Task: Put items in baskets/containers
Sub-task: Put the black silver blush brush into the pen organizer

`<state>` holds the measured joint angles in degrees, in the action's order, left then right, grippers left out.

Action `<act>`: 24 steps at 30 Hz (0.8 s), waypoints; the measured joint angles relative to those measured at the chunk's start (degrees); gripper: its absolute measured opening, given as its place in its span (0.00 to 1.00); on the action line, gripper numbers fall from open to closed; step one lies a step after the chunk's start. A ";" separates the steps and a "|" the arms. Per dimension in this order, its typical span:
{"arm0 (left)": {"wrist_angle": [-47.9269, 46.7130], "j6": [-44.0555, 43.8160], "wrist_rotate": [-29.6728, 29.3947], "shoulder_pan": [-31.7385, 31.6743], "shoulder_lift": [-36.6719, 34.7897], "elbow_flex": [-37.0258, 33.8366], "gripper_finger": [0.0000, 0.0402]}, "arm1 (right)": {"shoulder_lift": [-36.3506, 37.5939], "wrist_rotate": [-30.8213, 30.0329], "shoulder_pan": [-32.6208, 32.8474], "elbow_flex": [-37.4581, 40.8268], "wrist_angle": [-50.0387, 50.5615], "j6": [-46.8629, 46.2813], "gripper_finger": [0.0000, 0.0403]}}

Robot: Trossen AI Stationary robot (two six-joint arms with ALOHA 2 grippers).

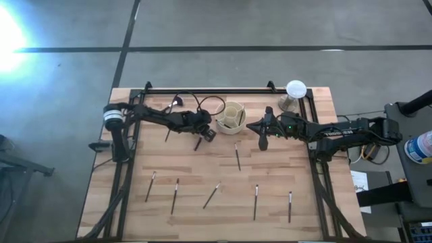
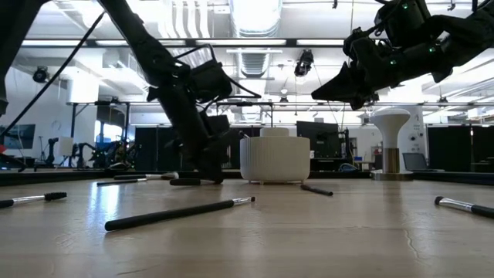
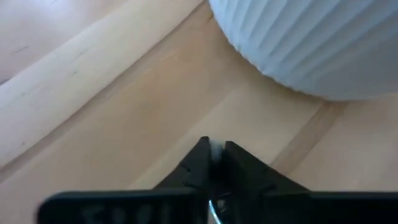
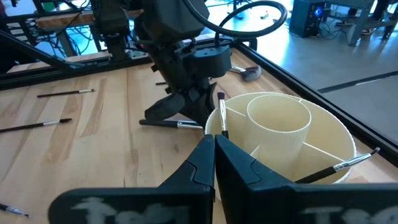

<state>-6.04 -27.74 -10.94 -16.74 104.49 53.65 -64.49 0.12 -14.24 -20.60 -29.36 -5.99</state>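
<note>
With two brushes already in the cream holder (image 4: 280,134), the left end effector (image 3: 213,152) sits low just beside it, fingers pinched on a slim brush (image 4: 171,124) lying there, while the right end effector (image 4: 214,144), closed and seemingly empty, hovers near the holder's rim; next, lifting that brush over the rim.

No legible text, label, brand, number or sign appears in any view. The pale marks on the front bar of the left gripper (image 3: 214,158) and of the right gripper (image 4: 214,152) in the wrist views are too blurred to read. The monitors in the room behind the table in the low view show no readable characters.
</note>
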 joint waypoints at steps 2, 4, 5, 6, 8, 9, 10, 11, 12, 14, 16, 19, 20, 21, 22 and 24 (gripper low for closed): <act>-0.79 0.45 0.26 0.19 -0.09 -0.04 0.02 | 0.00 0.00 0.00 0.00 0.00 -0.01 0.02; -1.46 0.95 0.56 0.29 -0.61 -0.02 0.02 | 0.00 0.00 0.00 0.00 0.00 0.01 0.02; -1.71 0.96 0.61 0.29 -1.09 -0.02 0.02 | 0.00 0.00 0.00 0.00 0.00 0.01 0.02; -1.99 0.96 0.61 0.33 -1.85 -0.06 0.01 | 0.00 0.00 0.00 0.00 0.00 0.01 0.02; -4.39 0.96 0.59 0.45 -4.11 -0.53 0.01 | 0.00 0.00 0.00 0.00 0.00 0.03 0.02; -5.53 0.96 0.16 0.52 -5.44 -0.76 0.01 | 0.00 0.00 0.00 0.00 0.00 0.08 0.02; -6.16 0.97 -0.66 0.57 -6.94 -0.79 0.00 | 0.00 0.00 0.00 0.00 0.00 0.20 0.02; -6.55 0.99 -1.86 0.65 -8.71 -0.76 0.00 | 0.00 0.00 0.00 0.00 0.01 0.24 0.02; -7.11 1.01 -3.60 0.73 -10.71 -0.72 0.00 | 0.00 -0.01 -0.01 0.00 0.01 0.25 0.02; -7.49 1.12 -7.31 0.97 -14.30 -0.68 0.00 | 0.00 -0.01 0.00 0.01 0.06 0.27 0.02; -6.74 1.28 -10.38 1.27 -17.45 -1.34 0.00 | 0.00 -0.02 -0.01 0.02 0.08 0.25 0.02; -0.55 3.19 -14.90 1.49 -22.00 -3.15 0.00 | 0.00 -0.02 -0.01 0.03 0.09 0.25 0.02; 3.23 4.56 -15.97 1.46 -23.39 -4.04 0.00 | 0.00 -0.02 -0.01 0.04 0.06 0.25 0.02; 7.46 5.98 -16.33 1.43 -24.52 -5.19 0.00 | 0.00 -0.02 -0.02 0.04 0.05 0.25 0.02; 12.12 7.57 -16.60 1.39 -25.26 -6.38 0.00 | 0.00 -0.02 -0.02 0.04 0.04 0.25 0.02; 21.98 11.63 -15.43 1.21 -25.80 -8.32 0.00 | 0.00 -0.03 0.00 0.04 0.02 0.25 0.02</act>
<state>15.94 -16.11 -26.37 -15.53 78.70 45.33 -64.49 0.09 -14.24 -20.56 -29.34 -5.74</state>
